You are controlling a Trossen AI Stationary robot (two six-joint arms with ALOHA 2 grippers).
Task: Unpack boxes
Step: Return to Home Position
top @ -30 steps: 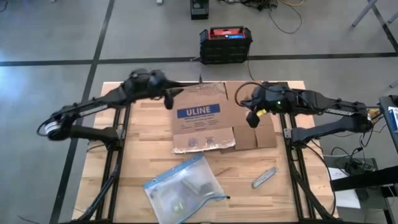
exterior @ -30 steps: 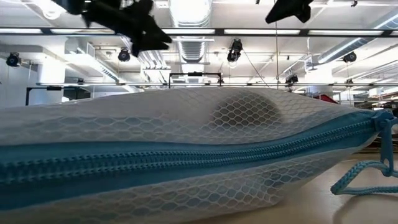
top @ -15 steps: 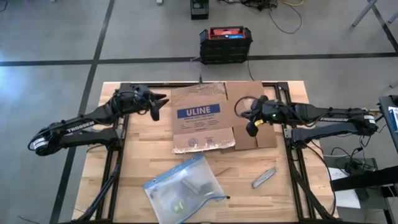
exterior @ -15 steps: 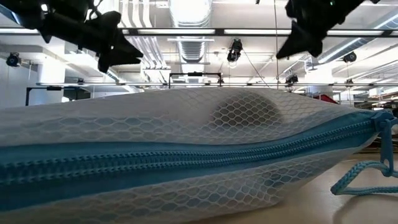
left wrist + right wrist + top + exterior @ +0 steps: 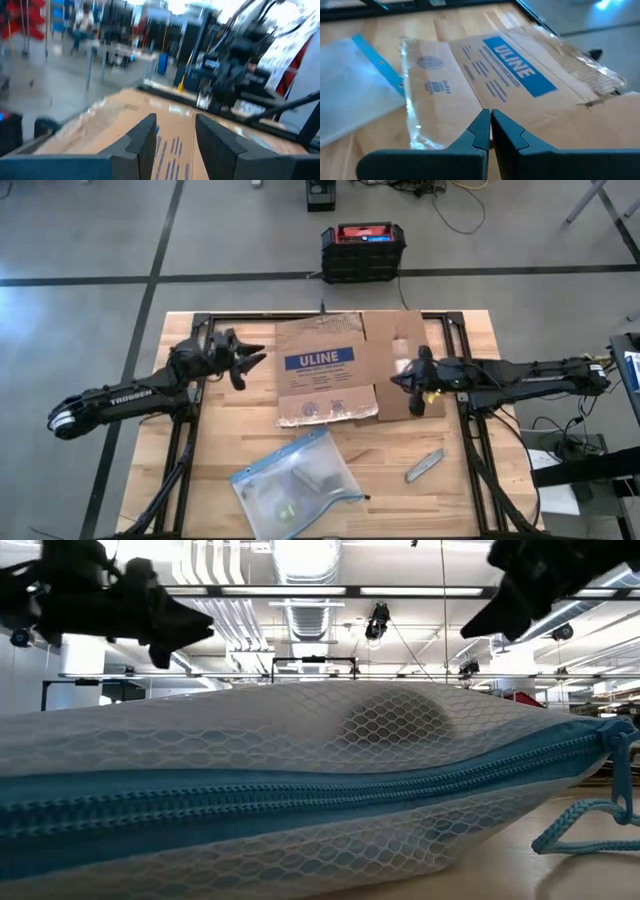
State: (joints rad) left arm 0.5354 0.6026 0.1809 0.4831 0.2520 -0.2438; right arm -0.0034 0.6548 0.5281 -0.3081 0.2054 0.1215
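Low view: zip pouch (image 5: 300, 770) fills the near field; most of the table (image 5: 230, 430) and the box (image 5: 330, 370) are hidden behind it. Left arm (image 5: 110, 600) and right arm (image 5: 545, 580) are dark shapes only, cut off at the top edge.

High view: pouch contents too small to identify; small grey object (image 5: 425, 467) near right, likewise.

Left wrist view: box print blurred past reading; far person (image 5: 85, 22) a blur.

Right wrist view: pouch cut off at the edge.

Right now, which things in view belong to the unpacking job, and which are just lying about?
Job:
- flattened ULINE cardboard box, on the table
- left claw, open, beside its left edge
- right claw, shut, above its right flaps

Lying about:
- clear zip pouch
- small grey tool
- black crate with red top, beyond the table's far edge
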